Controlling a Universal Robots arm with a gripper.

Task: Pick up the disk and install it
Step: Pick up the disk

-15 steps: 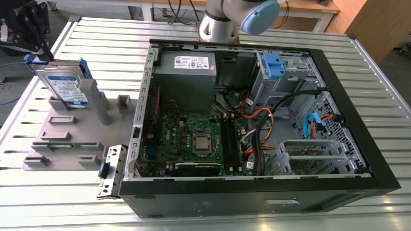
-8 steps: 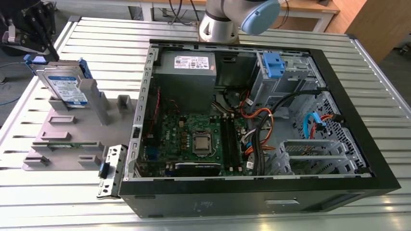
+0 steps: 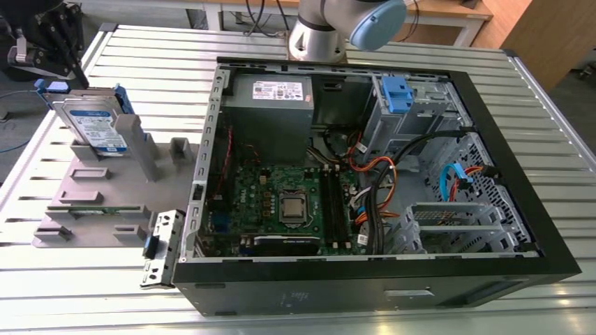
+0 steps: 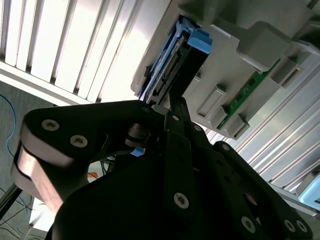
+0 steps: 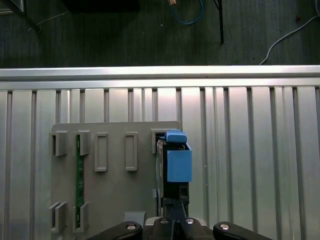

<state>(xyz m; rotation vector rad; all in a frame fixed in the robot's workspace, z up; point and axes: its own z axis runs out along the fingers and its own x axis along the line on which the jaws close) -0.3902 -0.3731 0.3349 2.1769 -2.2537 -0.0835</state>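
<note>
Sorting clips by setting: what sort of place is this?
Probably a robotics lab bench for computer assembly: an open computer case on a slatted metal table, a grey fixture holding the disk upright.

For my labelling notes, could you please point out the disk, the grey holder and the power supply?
disk (image 3: 95, 131): exterior view, label face.
grey holder (image 3: 149, 188): exterior view, flat base.
power supply (image 3: 270, 124): exterior view, grey face.

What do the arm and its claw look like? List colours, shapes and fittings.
The arm is a silver-grey tube with a light blue joint cap. The claw is matte black, built of rounded linkage plates studded with silver screws.
</note>
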